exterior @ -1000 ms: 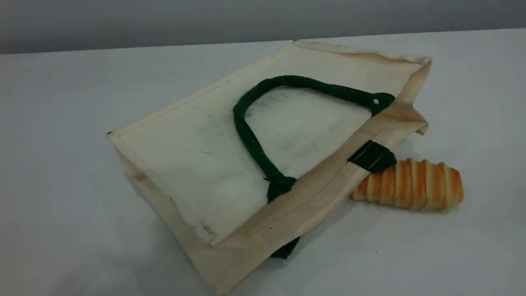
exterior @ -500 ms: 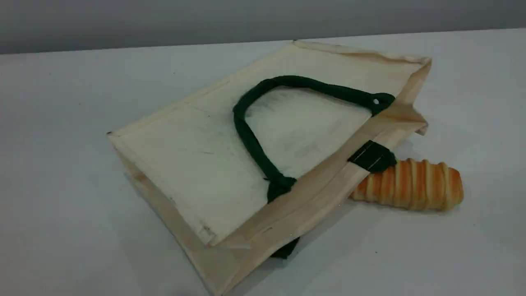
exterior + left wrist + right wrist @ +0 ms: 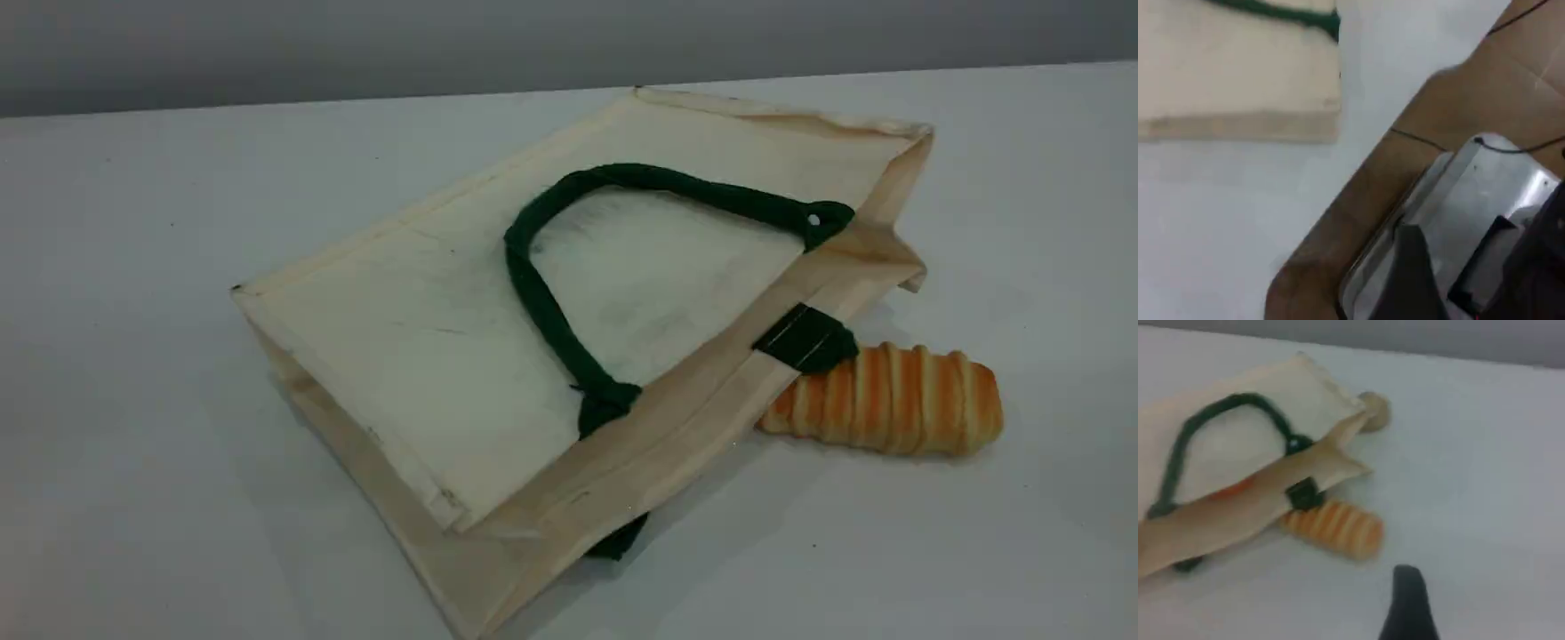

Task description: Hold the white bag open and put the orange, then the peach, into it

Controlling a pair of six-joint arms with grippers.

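The white bag (image 3: 498, 347) lies flat on its side in the middle of the table, its dark green rope handle (image 3: 542, 302) resting on the upper panel and its mouth facing right. In the right wrist view the bag (image 3: 1238, 447) is at left, and an orange patch (image 3: 1231, 491) shows inside its mouth; I cannot tell whether it is the orange. The peach is out of view. Neither arm appears in the scene view. My left gripper (image 3: 1411, 267) hangs past the table edge, away from the bag's corner (image 3: 1238, 73). My right gripper (image 3: 1408, 600) hovers over bare table to the right of the bag, with nothing in it.
A striped orange-cream bread loaf (image 3: 889, 400) lies against the bag's mouth at the right, under a green tab (image 3: 805, 338). A beige-tan ball (image 3: 1375, 411) sits behind the bag's far corner. Brown floor and a metal base plate (image 3: 1471, 220) lie beyond the table edge.
The bag and the loaf lie unmoved. Only a faint shadow on the table's near left has faded.
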